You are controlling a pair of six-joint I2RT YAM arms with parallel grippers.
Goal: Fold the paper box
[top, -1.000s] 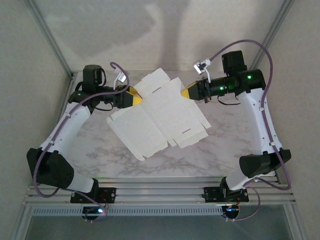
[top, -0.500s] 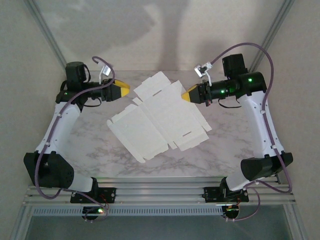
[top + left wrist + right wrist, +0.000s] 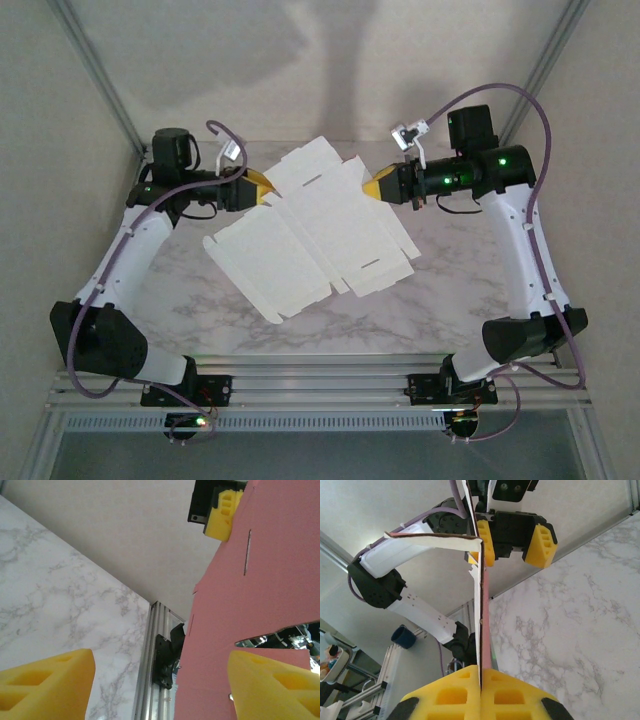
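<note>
The paper box (image 3: 310, 235) is an unfolded flat sheet, white side up, held tilted above the marble table (image 3: 450, 290). My right gripper (image 3: 372, 187) is shut on its right edge; in the right wrist view the yellow pads (image 3: 481, 672) pinch the sheet (image 3: 483, 610) edge-on. My left gripper (image 3: 262, 186) stands open at the sheet's left edge. In the left wrist view the pink underside (image 3: 260, 590) lies between the spread fingers (image 3: 160, 680), close to the right-hand finger (image 3: 270, 680). The left gripper (image 3: 512, 545) also appears across the sheet in the right wrist view.
Aluminium rails (image 3: 320, 385) carry both arm bases at the near edge. Slanted frame posts (image 3: 100, 75) and enclosure walls close in the back and sides. Bare marble lies under and in front of the sheet.
My left gripper swung out to the left, then came back to the sheet's left edge with its jaws a little narrower. The sheet's lower left panel has sagged slightly leftward. The right grip is unchanged.
</note>
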